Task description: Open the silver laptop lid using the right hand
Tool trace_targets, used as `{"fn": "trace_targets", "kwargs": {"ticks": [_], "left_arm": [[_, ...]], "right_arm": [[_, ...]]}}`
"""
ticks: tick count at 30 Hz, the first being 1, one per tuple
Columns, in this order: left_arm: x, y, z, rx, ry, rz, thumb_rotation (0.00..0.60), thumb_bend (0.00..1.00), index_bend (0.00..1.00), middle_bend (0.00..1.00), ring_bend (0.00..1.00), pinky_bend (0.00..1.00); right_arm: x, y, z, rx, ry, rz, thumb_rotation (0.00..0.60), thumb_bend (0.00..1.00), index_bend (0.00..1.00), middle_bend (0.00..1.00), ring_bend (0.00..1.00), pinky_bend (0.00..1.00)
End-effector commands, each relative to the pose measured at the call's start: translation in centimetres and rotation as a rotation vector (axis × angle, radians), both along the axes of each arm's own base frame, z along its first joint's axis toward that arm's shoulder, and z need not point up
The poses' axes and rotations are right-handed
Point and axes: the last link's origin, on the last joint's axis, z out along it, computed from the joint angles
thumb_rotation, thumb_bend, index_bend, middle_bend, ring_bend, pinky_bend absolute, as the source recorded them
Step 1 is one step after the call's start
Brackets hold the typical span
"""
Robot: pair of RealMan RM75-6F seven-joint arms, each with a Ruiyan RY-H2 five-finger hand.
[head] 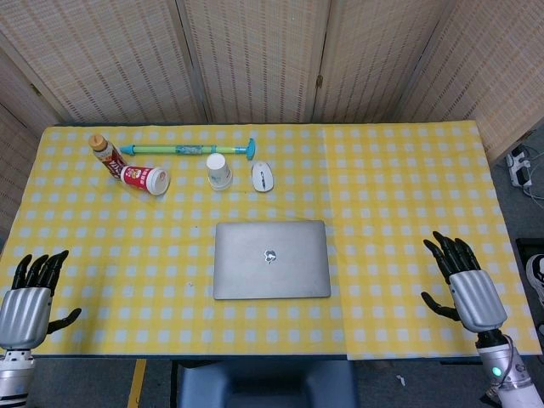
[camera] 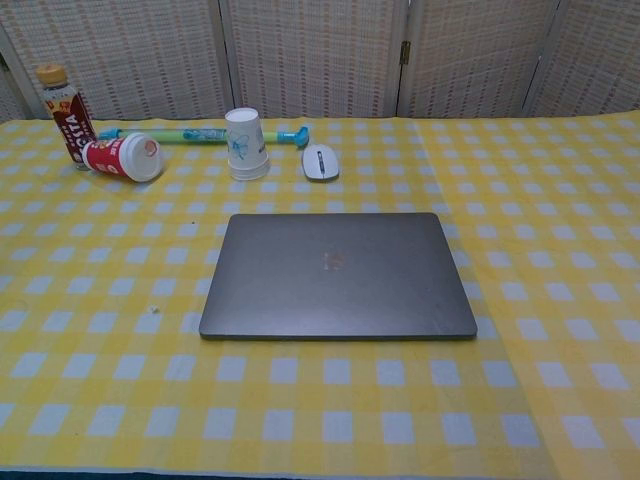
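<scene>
We see the silver laptop lying closed and flat at the middle of the yellow checked tablecloth, its long axis running left to right. Which long edge carries the hinge we cannot tell. Our right hand hovers well apart at the near right edge, fingers spread, holding nothing; our left hand likewise. Beyond the laptop sit a white mouse, an upturned paper cup, a tipped red cup, a bottle and a green pen-like stick.
</scene>
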Motion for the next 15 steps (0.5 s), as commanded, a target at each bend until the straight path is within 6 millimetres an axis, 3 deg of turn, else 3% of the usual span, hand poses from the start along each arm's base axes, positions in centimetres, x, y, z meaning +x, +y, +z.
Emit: {"fn": "trace_targets", "kwargs": {"ticks": [1,10,15], "left_arm": [[0.0,0.2,-0.1,-0.005,0.002,0.002,0.600,0.16,0.07,0.19,0.14,0.00],[0.4,0.6,-0.1,-0.008,0.002,-0.015,0.600,0.16,0.07,0.19,0.14,0.00],[0.5,0.7,0.1,-0.005,0.001,-0.018,0.600,0.16,0.07,0.19,0.14,0.00]], "right_arm": [[-0.1,0.0,0.0,0.002,0.005,-0.005,0.600,0.31,0.00,0.00,0.02,0.00],[0.1,0.0,-0.2,0.028,-0.001,0.018,0.600,0.31,0.00,0.00,0.02,0.00],[1.3,-0.8,-1.4,0.103,0.005,0.084,0.600,0.31,0.00,0.00,0.02,0.00]]}}
